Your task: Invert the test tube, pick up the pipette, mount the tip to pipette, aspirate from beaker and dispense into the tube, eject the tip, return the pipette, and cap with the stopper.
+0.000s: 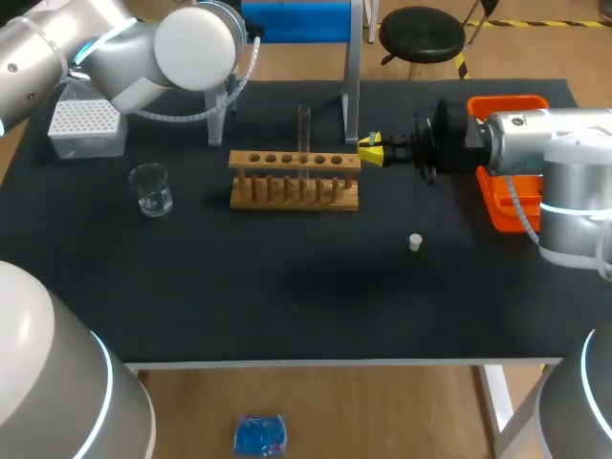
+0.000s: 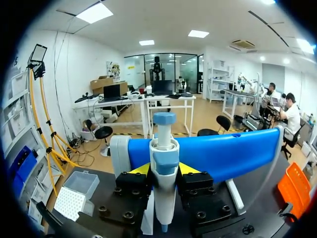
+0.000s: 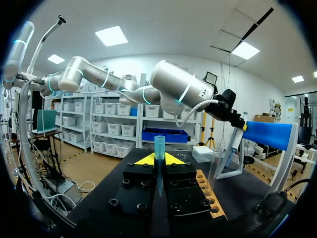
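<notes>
The left claw is closed on the pipette. Its black finger blocks press the white body from both sides, and the yellow tips show just behind it. The pipette stands upright with its blue plunger cap on top, directly in front of the blue bar of the stand at the far edge of the worktop.

The right claw comes in from the right edge and hangs just off the right end of the wooden rack. Its fingers are clamped on a teal pipette tip, which points wide end up in the right wrist view.

The rack sits mid-worktop, closer to the far edge. One clear test tube stands upright in a hole near the rack's middle, its open mouth up.

The glass beaker stands well to the left of the rack. Beyond it, the tip box sits near the far left corner. The small white stopper lies alone on the bare worktop, on the robot's side of the rack's right end and apart from it. An orange bin rests against the right edge, partly under the right arm.
</notes>
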`<act>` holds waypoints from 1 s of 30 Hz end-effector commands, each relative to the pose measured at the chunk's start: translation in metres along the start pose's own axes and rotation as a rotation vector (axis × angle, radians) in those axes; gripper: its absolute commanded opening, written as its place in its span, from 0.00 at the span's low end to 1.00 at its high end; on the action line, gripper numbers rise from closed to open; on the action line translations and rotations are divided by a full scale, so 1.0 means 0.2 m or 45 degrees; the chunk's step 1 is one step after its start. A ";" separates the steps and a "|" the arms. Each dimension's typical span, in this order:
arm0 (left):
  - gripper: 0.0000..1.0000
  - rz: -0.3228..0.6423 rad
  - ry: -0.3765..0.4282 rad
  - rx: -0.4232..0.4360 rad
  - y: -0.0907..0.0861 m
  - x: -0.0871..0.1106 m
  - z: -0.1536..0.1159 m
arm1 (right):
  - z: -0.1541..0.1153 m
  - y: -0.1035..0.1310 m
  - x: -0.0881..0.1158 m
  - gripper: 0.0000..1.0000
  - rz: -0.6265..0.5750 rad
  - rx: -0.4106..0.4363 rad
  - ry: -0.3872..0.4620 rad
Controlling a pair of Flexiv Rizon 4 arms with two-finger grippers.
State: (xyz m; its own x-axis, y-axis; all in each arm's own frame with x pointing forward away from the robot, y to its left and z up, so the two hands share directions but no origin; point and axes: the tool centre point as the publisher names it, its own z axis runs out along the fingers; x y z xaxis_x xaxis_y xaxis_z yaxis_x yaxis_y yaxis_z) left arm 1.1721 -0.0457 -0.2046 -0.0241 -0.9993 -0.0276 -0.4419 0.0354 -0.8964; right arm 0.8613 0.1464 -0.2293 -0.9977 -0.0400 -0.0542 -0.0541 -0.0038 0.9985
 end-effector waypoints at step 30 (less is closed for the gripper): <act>0.00 0.094 -0.024 0.072 -0.20 0.01 -0.12 | 0.00 0.00 0.00 0.00 -0.001 0.002 0.000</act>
State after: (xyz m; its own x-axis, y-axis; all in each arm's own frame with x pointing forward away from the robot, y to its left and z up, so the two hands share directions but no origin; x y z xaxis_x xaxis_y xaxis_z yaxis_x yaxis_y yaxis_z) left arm 1.1697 -0.0494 -0.1630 -0.0310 -0.9947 -0.0981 -0.3842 0.1025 -0.9175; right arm 0.8613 0.1464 -0.2293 -0.9977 -0.0400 -0.0542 -0.0541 -0.0038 0.9985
